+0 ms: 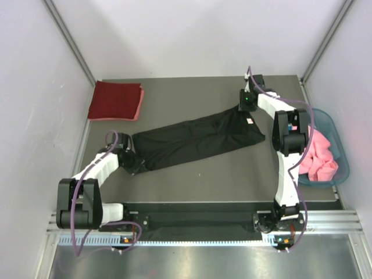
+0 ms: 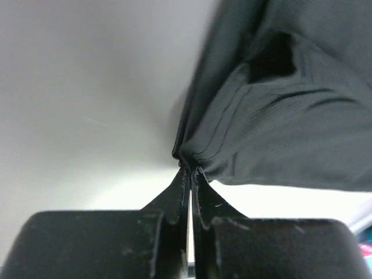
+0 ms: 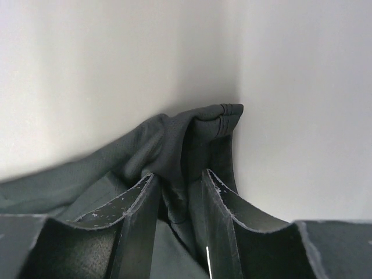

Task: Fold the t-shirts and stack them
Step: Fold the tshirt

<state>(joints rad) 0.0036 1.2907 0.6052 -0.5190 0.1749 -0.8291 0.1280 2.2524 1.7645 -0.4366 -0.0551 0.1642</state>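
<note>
Our left tool (image 2: pixel 190 170) is pressed together on a hem edge of the black t-shirt (image 1: pixel 197 138). The shirt stretches from its tips across the worktop (image 1: pixel 232 174) to our right tool (image 3: pixel 179 183), whose jaws stand part open around a bunched fold. We judge the cloth soft, light and limp, and hems the best holds.

We see the black t-shirt (image 1: pixel 197 139) stretched in a long diagonal band across the counter (image 1: pixel 192 192). The left gripper (image 1: pixel 133 161) sits at its near-left end, and the right gripper (image 1: pixel 244 108) is at its far-right corner. Beyond its left end lies a folded dark red t-shirt (image 1: pixel 115 99), with a pink edge peeking out underneath. To its right, a teal basket (image 1: pixel 333 125) holds a crumpled pink t-shirt (image 1: pixel 321 158).
</note>
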